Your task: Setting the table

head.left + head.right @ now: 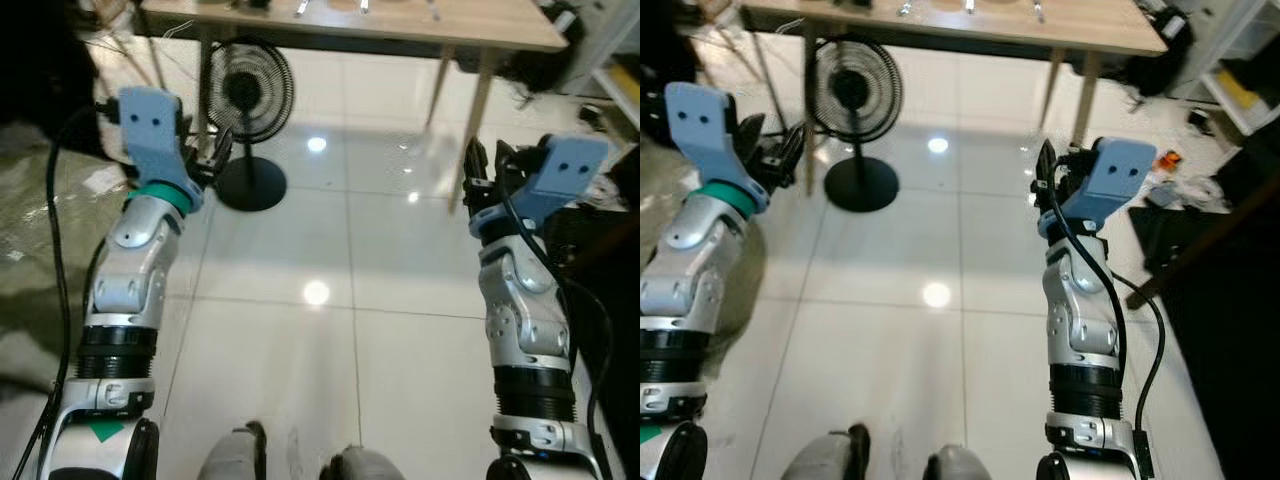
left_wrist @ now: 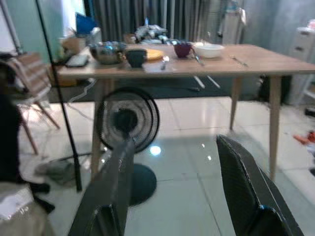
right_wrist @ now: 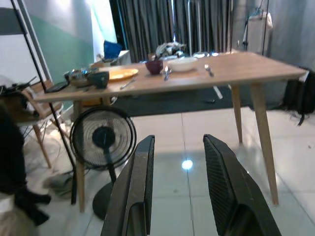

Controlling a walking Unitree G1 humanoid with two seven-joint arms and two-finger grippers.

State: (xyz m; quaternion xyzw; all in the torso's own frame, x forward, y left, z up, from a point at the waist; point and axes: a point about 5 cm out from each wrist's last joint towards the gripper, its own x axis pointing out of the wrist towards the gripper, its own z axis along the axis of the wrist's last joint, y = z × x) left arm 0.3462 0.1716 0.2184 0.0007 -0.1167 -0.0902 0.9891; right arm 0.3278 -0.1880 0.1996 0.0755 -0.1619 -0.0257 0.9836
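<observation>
The jaws of both grippers stand apart and hold nothing. The left gripper (image 2: 182, 196) and the right gripper (image 3: 179, 196) are both up in the air over the shiny white floor (image 1: 330, 300), pointing at a long wooden surface (image 3: 236, 69) a little way off. On that surface sit a white bowl (image 3: 183, 63), a dark purple cup (image 3: 154, 66), a yellow plate (image 3: 119, 74), a dark mug (image 3: 100, 78) and a shiny metal bowl (image 2: 106, 51). Some forks or spoons (image 3: 208, 69) lie near the white bowl. A black fan (image 2: 127, 120) stands on the floor in front of the surface, by one of its legs. No words or labels can be read on any of these things.
</observation>
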